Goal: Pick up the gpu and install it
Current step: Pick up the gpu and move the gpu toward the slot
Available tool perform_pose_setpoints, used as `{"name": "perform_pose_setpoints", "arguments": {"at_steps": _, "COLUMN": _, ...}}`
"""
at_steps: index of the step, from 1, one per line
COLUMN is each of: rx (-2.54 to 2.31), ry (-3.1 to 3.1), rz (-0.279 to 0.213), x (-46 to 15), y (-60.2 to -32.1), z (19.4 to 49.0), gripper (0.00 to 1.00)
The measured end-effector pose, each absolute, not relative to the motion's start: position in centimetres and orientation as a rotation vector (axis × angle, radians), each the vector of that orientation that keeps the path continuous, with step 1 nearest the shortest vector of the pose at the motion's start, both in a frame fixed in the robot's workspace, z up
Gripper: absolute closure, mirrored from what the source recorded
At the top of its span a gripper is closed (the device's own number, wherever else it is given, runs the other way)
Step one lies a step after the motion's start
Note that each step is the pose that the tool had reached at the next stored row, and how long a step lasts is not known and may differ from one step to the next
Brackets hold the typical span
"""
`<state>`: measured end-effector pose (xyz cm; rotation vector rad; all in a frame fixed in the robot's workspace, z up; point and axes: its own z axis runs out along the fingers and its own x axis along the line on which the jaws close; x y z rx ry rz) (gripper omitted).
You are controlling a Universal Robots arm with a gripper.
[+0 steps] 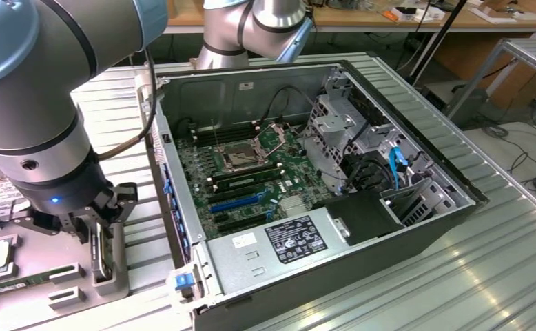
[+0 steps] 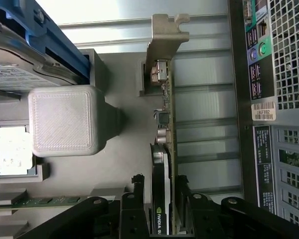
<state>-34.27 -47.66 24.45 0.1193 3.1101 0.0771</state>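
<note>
The gpu [image 2: 164, 149] stands on edge in a grey holder tray [image 2: 119, 164], its green card and black cooler seen edge-on. Its silver bracket [image 2: 165, 40] is at the end away from my fingers. My gripper [image 2: 161, 194] is part open around the gpu, one black finger [image 2: 134, 199] on the cooler side and the other on the card side. In the exterior view the gripper [image 1: 102, 231] reaches straight down onto the gpu [image 1: 100, 258], at the exterior view's left of the open computer case [image 1: 415, 227].
The motherboard [image 1: 240, 179] lies in the case with blue slots [image 1: 235, 201] and a power supply [image 1: 291, 238]. The case's rear panel [image 2: 279, 99] runs close beside the gpu. The tray also holds a hard drive [image 2: 20, 74], a processor [image 2: 10, 149] and a RAM stick [image 2: 40, 201].
</note>
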Motion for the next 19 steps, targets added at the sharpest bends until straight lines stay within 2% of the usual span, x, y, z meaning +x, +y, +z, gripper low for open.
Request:
{"name": "perform_pose_setpoints", "arguments": {"at_steps": 6, "rx": 0.119, "ry": 3.110, "rz": 0.077, "x": -34.21, "y": -47.66, "z": 24.45, "gripper": 0.62}}
{"name": "perform_pose_setpoints", "arguments": {"at_steps": 7, "rx": 0.119, "ry": 3.110, "rz": 0.077, "x": -34.21, "y": -47.66, "z": 24.44, "gripper": 0.64}}
{"name": "perform_pose_setpoints", "arguments": {"at_steps": 8, "rx": 0.119, "ry": 3.110, "rz": 0.077, "x": -34.21, "y": -47.66, "z": 24.44, "gripper": 0.71}}
{"name": "perform_pose_setpoints", "arguments": {"at_steps": 19, "rx": 0.119, "ry": 3.110, "rz": 0.077, "x": -33.90, "y": -47.66, "z": 24.44, "gripper": 0.71}}
